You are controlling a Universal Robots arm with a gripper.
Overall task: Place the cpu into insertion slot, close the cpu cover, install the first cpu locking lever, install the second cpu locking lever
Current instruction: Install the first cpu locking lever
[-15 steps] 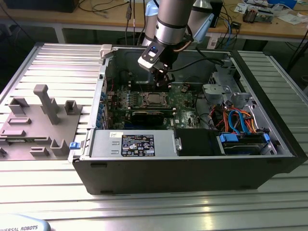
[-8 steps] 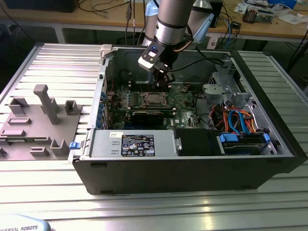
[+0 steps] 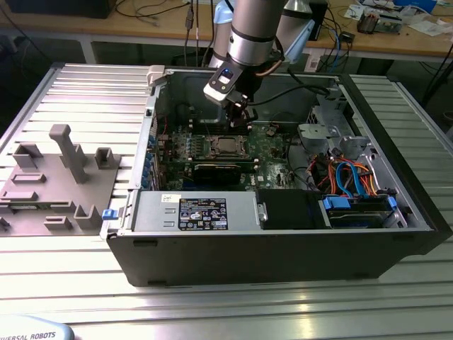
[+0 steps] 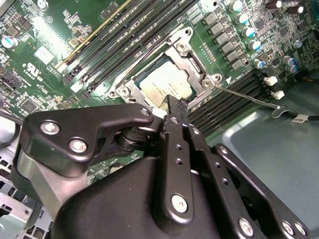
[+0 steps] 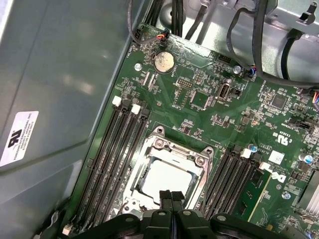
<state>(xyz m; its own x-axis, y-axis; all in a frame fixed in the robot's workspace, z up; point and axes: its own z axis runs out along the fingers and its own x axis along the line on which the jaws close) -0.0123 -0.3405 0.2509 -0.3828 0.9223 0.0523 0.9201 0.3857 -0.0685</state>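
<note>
**Exterior view:** gripper on a single arm, lowered into an open computer case and poised over the motherboard. Just below and ahead of the fingers, the cpu, a small pale square in its socket.

**Second wrist view:** fingers pressed together, nothing visible between them. Tips at the near edge of the cpu cover, touching or just above, impossible to tell. Just past the tips, the cpu, lying flat in the slot and framed by the cover, apparently folded down over it. Off to one side of the fingers, a thin wire locking lever, angled out from the socket corner and away from the tips. Hooked end over the grey case wall, apparently unlatched.

**First wrist view:** fingertips tight against each other at the near rim of the cover. Immediately beyond them, the cpu, bright and level. Memory slots flanking the socket on either side of the fingers.

**Judged from these views:** insertion done and cover seemingly shut. At least one lever not yet locked, position of the other not discernible.
</note>
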